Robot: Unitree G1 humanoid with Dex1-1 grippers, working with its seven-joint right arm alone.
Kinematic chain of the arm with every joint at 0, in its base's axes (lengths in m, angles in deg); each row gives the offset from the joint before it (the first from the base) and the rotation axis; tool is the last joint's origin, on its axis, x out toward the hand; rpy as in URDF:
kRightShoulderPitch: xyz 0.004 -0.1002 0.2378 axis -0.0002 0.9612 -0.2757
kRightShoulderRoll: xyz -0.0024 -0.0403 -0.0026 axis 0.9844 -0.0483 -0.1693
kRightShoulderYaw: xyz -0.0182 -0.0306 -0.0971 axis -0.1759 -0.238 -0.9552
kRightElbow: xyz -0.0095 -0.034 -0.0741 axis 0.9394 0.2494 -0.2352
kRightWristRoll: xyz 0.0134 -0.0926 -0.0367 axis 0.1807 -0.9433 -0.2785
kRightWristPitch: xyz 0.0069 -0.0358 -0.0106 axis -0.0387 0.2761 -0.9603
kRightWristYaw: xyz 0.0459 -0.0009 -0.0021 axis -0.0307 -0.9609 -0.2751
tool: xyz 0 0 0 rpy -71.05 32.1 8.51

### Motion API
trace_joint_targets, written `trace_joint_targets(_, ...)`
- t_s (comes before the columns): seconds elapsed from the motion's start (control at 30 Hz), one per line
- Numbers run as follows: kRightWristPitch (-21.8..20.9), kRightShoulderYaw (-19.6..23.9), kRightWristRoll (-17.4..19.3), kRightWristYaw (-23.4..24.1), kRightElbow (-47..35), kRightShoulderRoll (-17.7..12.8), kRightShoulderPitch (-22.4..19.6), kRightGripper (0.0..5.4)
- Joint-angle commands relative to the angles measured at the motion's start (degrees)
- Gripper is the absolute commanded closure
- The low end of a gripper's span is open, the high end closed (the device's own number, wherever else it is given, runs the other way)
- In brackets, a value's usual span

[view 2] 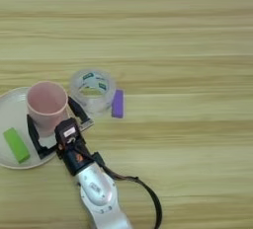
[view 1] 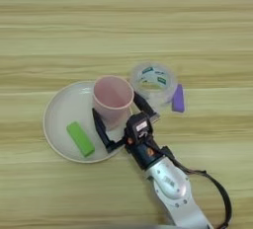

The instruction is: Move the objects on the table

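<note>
A pink paper cup [view 1: 113, 95] stands upright on the right part of a pale round plate [view 1: 62, 107]. My right gripper [view 1: 114, 106] reaches in from the lower right, its two black fingers open on the cup's left and right sides, not shut on it. A green rectangular block [view 1: 80, 138] lies flat on the plate, left of the gripper. A clear tape roll [view 1: 153, 81] with a green-white label lies on the table just right of the cup. A small purple block [view 1: 178, 99] rests against the roll's right side.
The silver forearm [view 1: 173, 186] runs from the bottom edge up to the plate's rim, with a black cable [view 1: 217, 186] looping on its right. Bare light wood table [view 1: 123, 20] stretches behind the objects and to the right.
</note>
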Motion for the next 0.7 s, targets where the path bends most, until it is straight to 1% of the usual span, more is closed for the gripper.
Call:
trace_joint_targets(0.03, -1.5, 0.1, -0.1, 0.0, -4.6, 0.0, -1.0, 0.05)
trace_joint_targets(0.23, -3.5, 1.1, 0.3, 0.3, -8.0, -0.8, 0.1, 0.05)
trace_joint_targets(0.47, -4.8, 0.7, 0.5, -0.3, -10.3, -1.6, 1.3, 0.05)
trace_joint_targets(0.7, -4.9, 0.6, 1.7, -1.4, -11.0, -2.4, 1.8, 0.05)
